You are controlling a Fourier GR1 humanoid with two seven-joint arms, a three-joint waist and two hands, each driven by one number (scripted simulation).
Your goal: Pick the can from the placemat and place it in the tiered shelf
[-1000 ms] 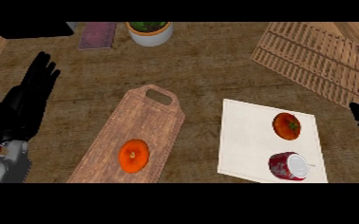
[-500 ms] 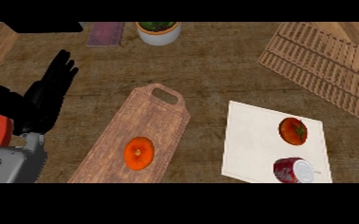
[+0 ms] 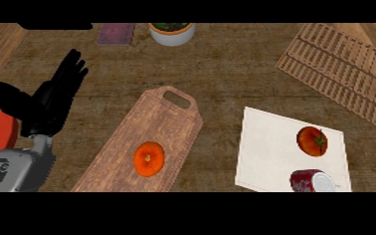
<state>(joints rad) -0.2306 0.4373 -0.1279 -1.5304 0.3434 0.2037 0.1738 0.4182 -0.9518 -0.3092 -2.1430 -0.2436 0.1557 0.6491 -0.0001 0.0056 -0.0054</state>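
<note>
Left hand point(image 3: 55, 97) has risen, fingers point(image 3: 73, 67) straight, far from can point(image 3: 312, 180).

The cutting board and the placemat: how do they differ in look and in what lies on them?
The cutting board is brown wood, long and narrow, with a handle hole at its far end; the placemat is pale, plain and broader. The cutting board carries one round orange item; the placemat carries two things, a red tomato and the dark red can standing upright. Both lie flat on the wooden counter, side by side.
</note>
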